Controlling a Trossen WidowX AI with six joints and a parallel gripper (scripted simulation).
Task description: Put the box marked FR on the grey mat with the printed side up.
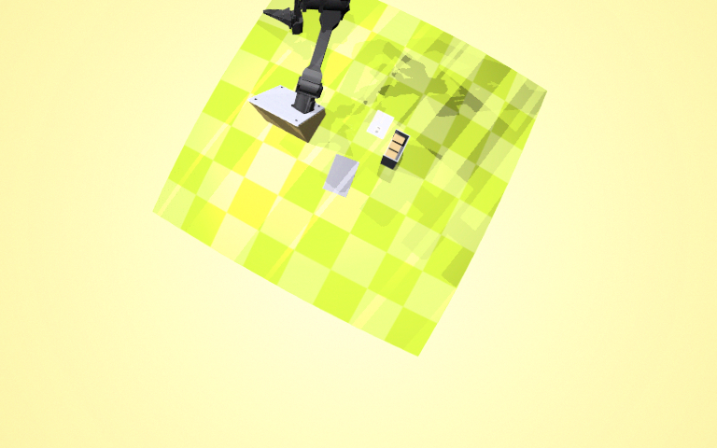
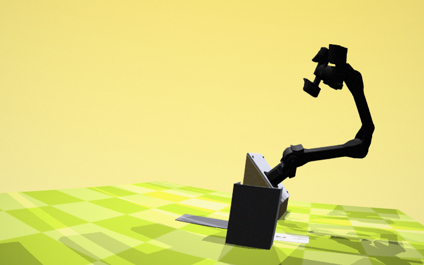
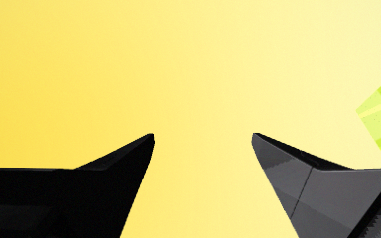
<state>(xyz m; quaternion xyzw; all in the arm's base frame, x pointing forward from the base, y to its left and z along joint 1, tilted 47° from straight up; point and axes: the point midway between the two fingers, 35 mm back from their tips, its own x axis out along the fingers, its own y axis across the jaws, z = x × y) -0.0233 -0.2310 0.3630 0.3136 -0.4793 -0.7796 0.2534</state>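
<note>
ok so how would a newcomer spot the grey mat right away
On the green checkered surface, find the dark bin holding three boxes. Near it lie two flat pieces; the grey mat is the larger, darker one, unlike the white card.

Bin walls [image 1: 389, 161] [image 2: 252, 215] hemming boxes [image 1: 395, 146].

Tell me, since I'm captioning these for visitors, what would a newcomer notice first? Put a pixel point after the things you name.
The black arm [image 1: 318, 49] [image 2: 362, 107], rising from a tilted pale-topped block [image 1: 277, 102] [image 2: 256, 174]. Then the loud green checkered surface [image 1: 322, 237] [image 2: 106, 206]. Beside the white card [image 1: 377, 120] [image 2: 295, 239], the dark bin [image 1: 389, 162] [image 2: 251, 215] holds three tan-topped boxes [image 1: 395, 146].
</note>
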